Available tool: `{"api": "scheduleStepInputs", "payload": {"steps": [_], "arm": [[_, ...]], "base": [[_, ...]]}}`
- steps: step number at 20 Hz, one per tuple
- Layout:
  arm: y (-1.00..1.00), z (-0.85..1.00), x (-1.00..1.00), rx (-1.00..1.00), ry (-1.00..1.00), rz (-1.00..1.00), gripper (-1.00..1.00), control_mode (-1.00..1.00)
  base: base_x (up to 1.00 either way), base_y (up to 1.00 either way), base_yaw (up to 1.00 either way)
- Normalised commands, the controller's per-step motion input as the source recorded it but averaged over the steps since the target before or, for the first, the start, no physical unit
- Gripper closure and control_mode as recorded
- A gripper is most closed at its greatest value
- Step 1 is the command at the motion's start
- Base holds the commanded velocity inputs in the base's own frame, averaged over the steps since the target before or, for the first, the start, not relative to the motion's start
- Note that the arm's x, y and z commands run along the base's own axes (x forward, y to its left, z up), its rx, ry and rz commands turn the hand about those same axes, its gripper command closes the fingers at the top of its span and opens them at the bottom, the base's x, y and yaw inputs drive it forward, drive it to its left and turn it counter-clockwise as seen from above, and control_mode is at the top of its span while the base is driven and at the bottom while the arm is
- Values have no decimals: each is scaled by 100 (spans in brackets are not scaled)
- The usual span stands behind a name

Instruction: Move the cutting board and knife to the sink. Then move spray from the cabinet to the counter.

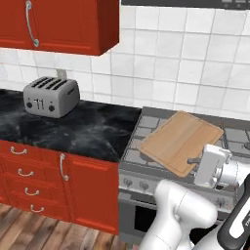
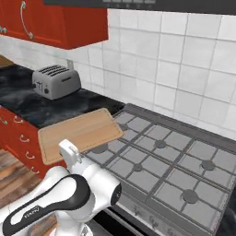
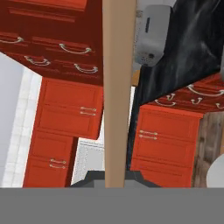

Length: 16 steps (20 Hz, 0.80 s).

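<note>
Cutting board (image 1: 183, 139), held level over the stove (image 2: 175, 161). End effector (image 1: 194, 161) clenched on its near edge. Toaster (image 1: 51, 96) on worktop (image 1: 93, 132), well beyond the board.

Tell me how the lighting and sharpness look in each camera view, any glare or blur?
Left base view: even, flat light, faint sheen on the black counter, no clear shadow under the cutting board. Right base view: same flat light, no glare on the toaster, slightly soft rendering. Hand view: rolled sideways, the board's edge a blurry tan band running up from the tool.
</note>
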Motion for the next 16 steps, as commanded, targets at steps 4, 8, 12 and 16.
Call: {"api": "scheduleStepInputs", "payload": {"steps": [4, 8, 12, 16], "arm": [[0, 0, 0, 0, 0, 0, 100, 100], [0, 0, 0, 0, 0, 0, 100, 100], [0, 0, 0, 0, 0, 0, 100, 100], [0, 0, 0, 0, 0, 0, 100, 100]], "base": [[8, 44, 62], [15, 39, 63], [33, 39, 51], [56, 38, 34]]}}
